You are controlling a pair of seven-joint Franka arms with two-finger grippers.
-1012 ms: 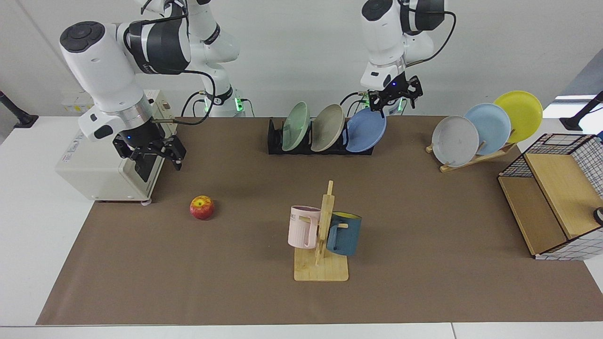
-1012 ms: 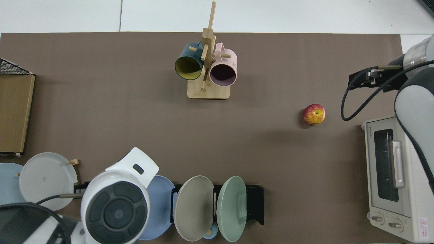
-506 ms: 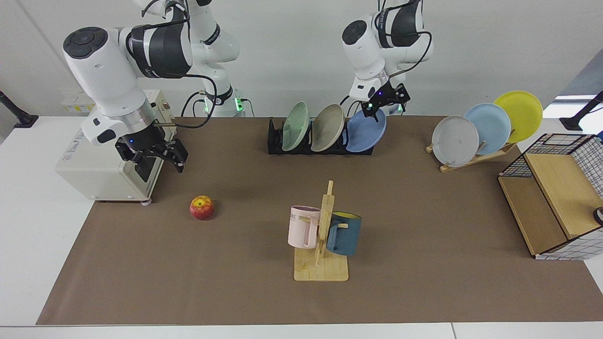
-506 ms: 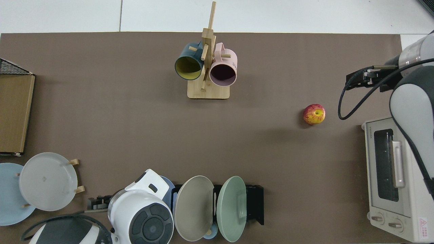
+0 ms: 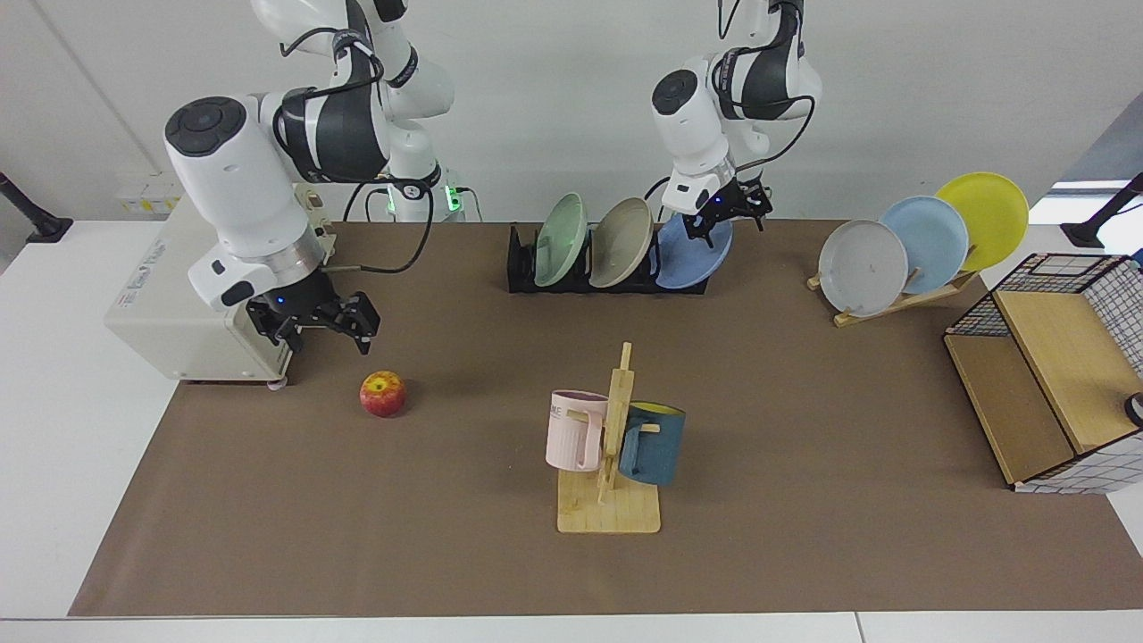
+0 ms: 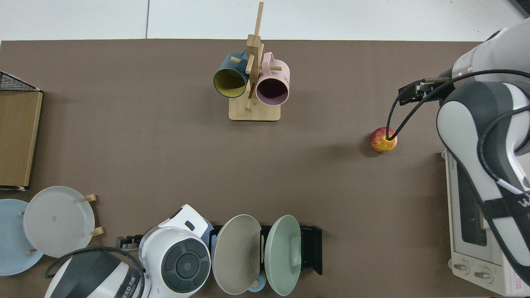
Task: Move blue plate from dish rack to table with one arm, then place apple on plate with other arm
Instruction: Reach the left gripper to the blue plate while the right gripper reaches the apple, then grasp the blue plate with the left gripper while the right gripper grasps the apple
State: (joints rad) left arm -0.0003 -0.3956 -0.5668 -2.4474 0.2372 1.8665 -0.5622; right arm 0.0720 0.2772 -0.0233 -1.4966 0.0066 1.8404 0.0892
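Note:
The blue plate (image 5: 689, 257) leans in the end slot of the black dish rack (image 5: 522, 266), on the side toward the wooden plate stand. My left gripper (image 5: 728, 217) points down at the plate's upper rim. From above, the left arm's wrist (image 6: 176, 258) hides nearly all of this plate. The red and yellow apple (image 5: 382, 394) lies on the brown mat of the table (image 5: 804, 554). A little behind the apple, toward the toaster oven, my right gripper (image 5: 326, 332) hangs open above the mat with nothing in it. A black cable crosses the apple (image 6: 381, 140) in the top view.
A green plate (image 5: 561, 239) and a beige plate (image 5: 621, 241) share the rack. A wooden stand (image 5: 893, 302) holds grey, sky-blue and yellow plates. A mug tree (image 5: 612, 446) with two mugs stands mid-mat. A toaster oven (image 5: 170, 313) sits behind the right arm, and a wire basket (image 5: 1054, 375) at the far side.
The left gripper has tilted and come down onto the blue plate's upper rim. The right arm has swung lower and closer to the apple. Plate and apple have not moved.

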